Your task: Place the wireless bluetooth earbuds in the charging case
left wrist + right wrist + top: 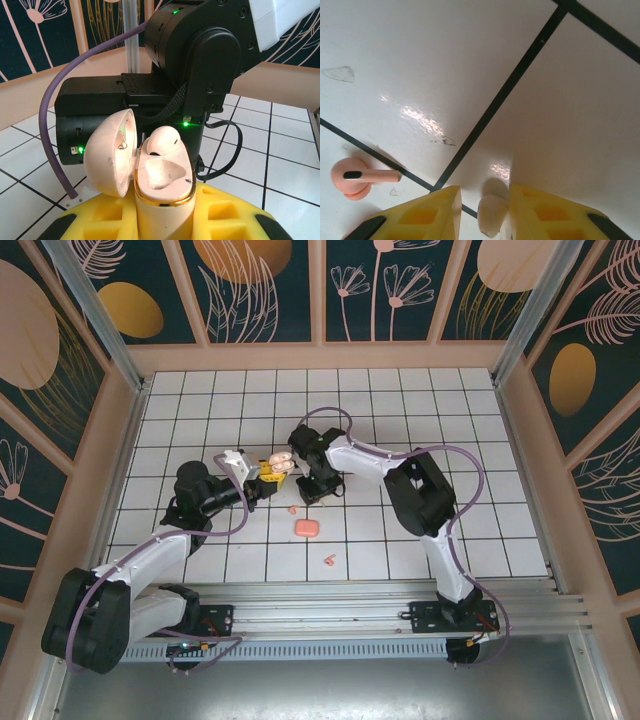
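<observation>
Two cream earbuds counted here: the seated earbud (162, 141) rested in the open charging case (165, 175), which was clamped in the left hand (162, 222). Further right, the loose earbud (491, 214) lay on the bench (445, 60) between the narrowly parted fingers of the right hand (485, 210), a gap showing on one side. Tiny, light and glossy, it would probably squirt free; pinching across its rounded head seemed safest.

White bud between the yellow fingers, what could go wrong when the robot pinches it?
The cream bud lies off-centre in the right gripper, so it might twist or pop out when pinched. The cream case in the left gripper holds a seated bud, leaving little room; a crooked bud could miss.
</observation>
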Tool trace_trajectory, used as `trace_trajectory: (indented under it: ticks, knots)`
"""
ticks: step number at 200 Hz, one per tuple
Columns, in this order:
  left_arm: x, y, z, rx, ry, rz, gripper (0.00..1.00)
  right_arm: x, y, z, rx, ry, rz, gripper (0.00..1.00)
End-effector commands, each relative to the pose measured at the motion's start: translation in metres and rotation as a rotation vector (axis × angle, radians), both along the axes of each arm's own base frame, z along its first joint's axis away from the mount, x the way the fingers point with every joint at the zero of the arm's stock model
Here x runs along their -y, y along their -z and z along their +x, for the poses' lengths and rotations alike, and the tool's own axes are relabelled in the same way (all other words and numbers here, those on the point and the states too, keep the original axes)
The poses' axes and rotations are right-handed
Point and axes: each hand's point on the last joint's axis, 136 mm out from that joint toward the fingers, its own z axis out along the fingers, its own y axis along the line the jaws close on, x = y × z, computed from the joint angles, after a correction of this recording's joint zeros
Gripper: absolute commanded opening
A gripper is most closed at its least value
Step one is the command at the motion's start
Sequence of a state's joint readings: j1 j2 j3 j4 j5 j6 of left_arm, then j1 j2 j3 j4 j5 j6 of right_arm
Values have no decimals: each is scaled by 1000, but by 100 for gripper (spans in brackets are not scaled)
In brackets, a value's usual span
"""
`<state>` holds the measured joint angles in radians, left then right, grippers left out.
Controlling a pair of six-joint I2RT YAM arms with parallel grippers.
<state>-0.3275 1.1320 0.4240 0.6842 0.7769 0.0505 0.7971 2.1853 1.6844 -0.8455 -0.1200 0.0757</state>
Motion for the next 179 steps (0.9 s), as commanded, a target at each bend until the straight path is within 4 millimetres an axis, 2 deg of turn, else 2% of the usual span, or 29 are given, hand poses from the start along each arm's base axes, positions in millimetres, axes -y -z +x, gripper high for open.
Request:
trace_trajectory:
  ticks: [1,64,115,144,179]
  knots:
    - [2,-15,-3,29,20,-26,16,5,4,-1,7,-18,-58,31]
    - [1,-17,-4,37,18,-25,16,6,12,1,15,5,-66,27]
    - [1,-16,-4,40,14,-18,16,15,16,-2,20,22,-100,24]
    - [0,-16,-4,44,9,-17,16,15,8,1,52,37,-92,21]
    - [1,-13,-3,34,10,-19,16,13,-11,9,110,101,-30,21]
